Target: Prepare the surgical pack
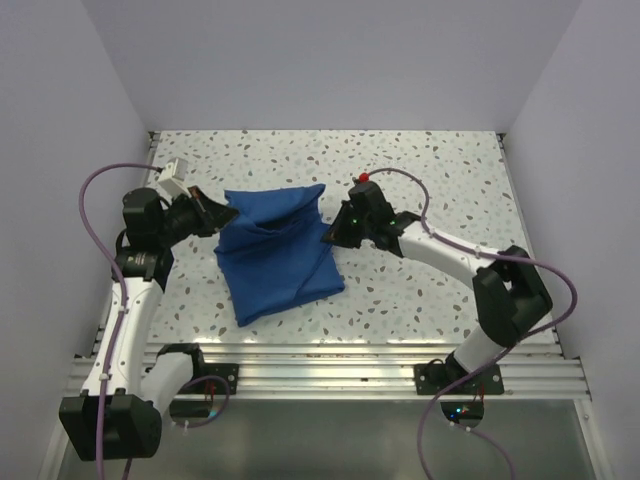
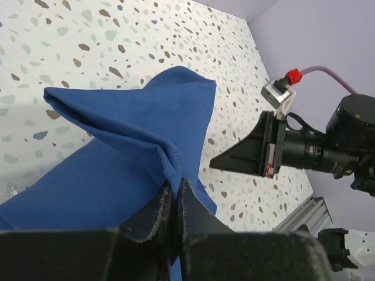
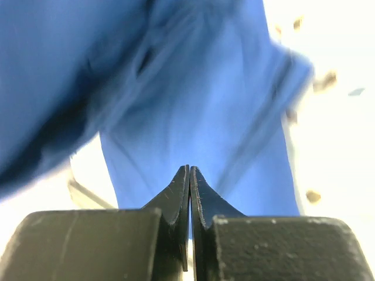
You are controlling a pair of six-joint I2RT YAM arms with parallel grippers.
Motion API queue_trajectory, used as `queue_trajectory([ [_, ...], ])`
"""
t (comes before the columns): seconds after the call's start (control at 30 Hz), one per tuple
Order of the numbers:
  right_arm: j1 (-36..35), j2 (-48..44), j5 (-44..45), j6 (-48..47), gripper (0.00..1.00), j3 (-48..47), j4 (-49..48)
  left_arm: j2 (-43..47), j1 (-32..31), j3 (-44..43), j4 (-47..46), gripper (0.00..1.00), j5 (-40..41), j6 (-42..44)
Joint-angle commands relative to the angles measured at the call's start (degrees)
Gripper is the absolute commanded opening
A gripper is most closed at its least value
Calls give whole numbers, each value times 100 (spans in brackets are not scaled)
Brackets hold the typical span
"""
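Observation:
The royal-blue drape (image 1: 275, 250) lies bunched and folded on the speckled table, raised by my left gripper. My left gripper (image 1: 218, 218) is shut on its left edge; in the left wrist view the cloth (image 2: 117, 129) runs up into the closed tips of that gripper (image 2: 176, 184). My right gripper (image 1: 330, 237) is at the drape's right edge, shut, and the cloth (image 3: 193, 88) lies beyond its empty tips (image 3: 190, 170). The tray, steel instruments, gauze squares and clear packet are out of view.
The speckled table (image 1: 430, 170) is boxed in by pale walls at the back and on both sides. An aluminium rail (image 1: 340, 370) runs along the near edge by the arm bases. The right arm's wrist (image 2: 304, 146) shows in the left wrist view.

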State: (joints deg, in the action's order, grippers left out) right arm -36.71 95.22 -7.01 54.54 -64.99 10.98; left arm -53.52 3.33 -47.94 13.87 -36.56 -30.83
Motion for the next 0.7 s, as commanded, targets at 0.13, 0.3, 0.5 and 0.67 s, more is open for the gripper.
queue_trajectory([
  [0.13,-925,-1110,-47,213,0,1731,-736,447,27,-189,-95,0,-677,6],
  [0.3,-1408,-1295,84,812,0,2771,-2079,684,27,-5,-104,0,-835,16],
  [0.5,-1497,-699,-178,1067,0,3133,-3425,895,27,452,-297,0,-1143,-20],
  [0.67,-1602,-6,-284,1391,0,2966,-3979,1229,27,839,-332,0,-1257,16],
])
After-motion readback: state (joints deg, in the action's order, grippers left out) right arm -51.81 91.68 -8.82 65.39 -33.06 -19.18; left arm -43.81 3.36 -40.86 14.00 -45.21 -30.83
